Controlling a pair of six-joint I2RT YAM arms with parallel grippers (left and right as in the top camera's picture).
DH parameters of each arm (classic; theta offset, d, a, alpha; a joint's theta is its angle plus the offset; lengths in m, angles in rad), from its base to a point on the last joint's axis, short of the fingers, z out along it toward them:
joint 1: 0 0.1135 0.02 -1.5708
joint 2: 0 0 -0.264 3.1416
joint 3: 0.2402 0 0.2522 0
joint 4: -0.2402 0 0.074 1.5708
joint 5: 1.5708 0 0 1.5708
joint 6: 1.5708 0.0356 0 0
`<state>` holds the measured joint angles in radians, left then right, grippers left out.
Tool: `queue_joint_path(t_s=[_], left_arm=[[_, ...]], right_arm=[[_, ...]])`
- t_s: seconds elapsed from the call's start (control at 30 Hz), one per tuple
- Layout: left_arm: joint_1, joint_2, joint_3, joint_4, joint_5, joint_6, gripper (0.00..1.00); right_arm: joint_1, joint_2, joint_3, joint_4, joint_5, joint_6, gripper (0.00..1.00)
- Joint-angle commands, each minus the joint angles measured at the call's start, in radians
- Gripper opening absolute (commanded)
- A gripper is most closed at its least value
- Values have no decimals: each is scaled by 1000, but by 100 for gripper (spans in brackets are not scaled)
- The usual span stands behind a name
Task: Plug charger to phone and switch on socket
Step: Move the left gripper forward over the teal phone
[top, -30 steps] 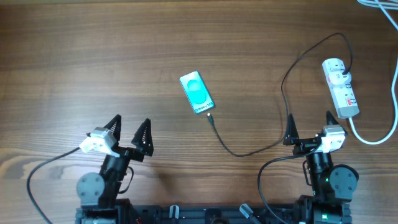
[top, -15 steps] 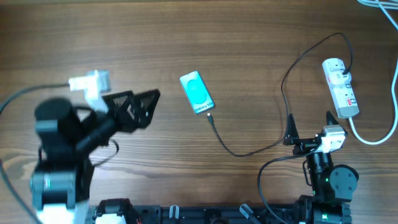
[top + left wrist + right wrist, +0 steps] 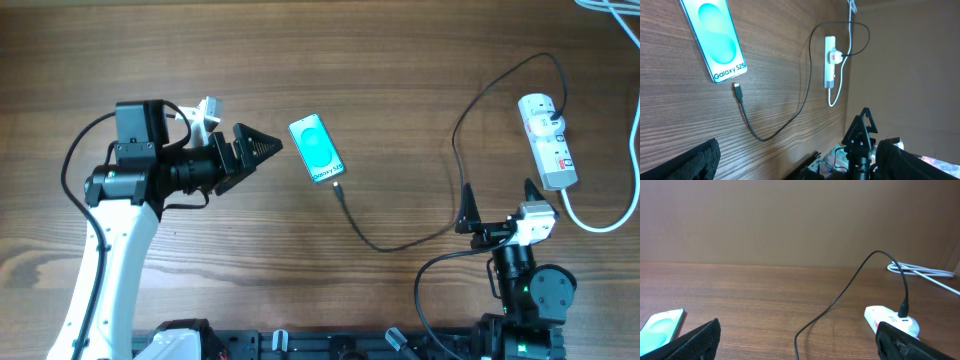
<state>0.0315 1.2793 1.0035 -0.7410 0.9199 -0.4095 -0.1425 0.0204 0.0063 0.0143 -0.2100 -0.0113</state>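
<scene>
Left hand point(image 3: 265, 150) wide open, empty, points at phone point(image 3: 316, 149) mid-frame; charger point(image 3: 340, 190) tip lies just below it, unplugged, probably next grab. Right hand point(image 3: 497, 195) open, empty, lower right, parked below socket point(image 3: 547, 140), likely for the switch.

L arm point(image 3: 110, 250): long white tube link, black joint housings point(image 3: 135, 165) w/ a boxy black block on top. Small white cam mount point(image 3: 203, 112) at the wrist. Thin black cable point(image 3: 72, 170) runs along its side. L pincer point(image 3: 270, 148): 2 black wedge fingers point(image 3: 258, 150), pointed tips; matte, grainy finish in left wrist view. R arm point(image 3: 530, 285), by counter's near-right edge: round black motor housings, green LED point(image 3: 520, 292), white cam block point(image 3: 537, 222), black cable to base. R pincer point(image 3: 497, 200): 2 black triangular fingers, same grainy finish. Black rail base point(image 3: 330, 345) along near edge.
</scene>
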Motion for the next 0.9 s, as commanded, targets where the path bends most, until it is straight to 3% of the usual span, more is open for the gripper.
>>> queue_joint_path(t_s=[0.0,0.2,0.4,0.67,0.87], left_arm=[[-6,17,9,-1,31,10,100],[-85,17,9,-1,-96,8,100],[-229,17,8,13,-349,-211,100],[-432,42,8,72,-559,-309,100],[-514,145,8,117,-581,-332,100]], right_arm=[[-1,-6,-1,3,-16,13,100],[-1,-6,-1,3,-16,13,100],[-1,-6,-1,3,-17,13,100],[-1,-6,-1,3,-17,14,100],[-1,-6,-1,3,-16,13,100]])
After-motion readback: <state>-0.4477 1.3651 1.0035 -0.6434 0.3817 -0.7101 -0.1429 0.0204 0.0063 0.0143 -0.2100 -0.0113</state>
